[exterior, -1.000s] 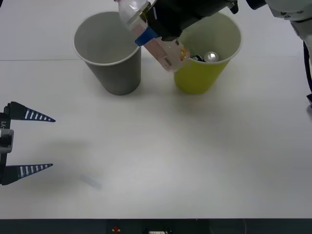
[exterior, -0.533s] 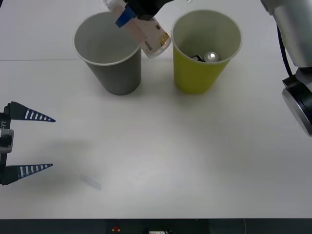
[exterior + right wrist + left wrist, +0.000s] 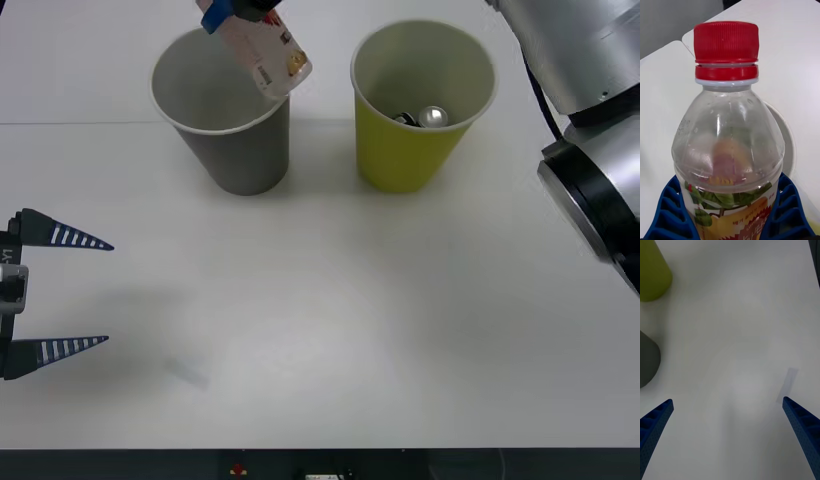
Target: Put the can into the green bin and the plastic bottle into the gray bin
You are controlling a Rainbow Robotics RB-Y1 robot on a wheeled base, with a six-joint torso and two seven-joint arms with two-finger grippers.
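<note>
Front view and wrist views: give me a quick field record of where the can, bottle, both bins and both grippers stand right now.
can: inside the green bin, lying at the bottom
plastic bottle: tilted, held above the gray bin's rim, not yet dropped
right gripper: shut on the plastic bottle, over the gray bin
left gripper: open, parked low at the table's near left, away from both bins
bins: upright, side by side, gray on the left
done: can; left: bottle

White table (image 3: pixel 330 300), plain surface.
Faint seam line crosses its far part (image 3: pixel 60 123) (runs side to side); small pale strip like clear tape (image 3: pixel 187 373) lies flat near the front edge.
</note>
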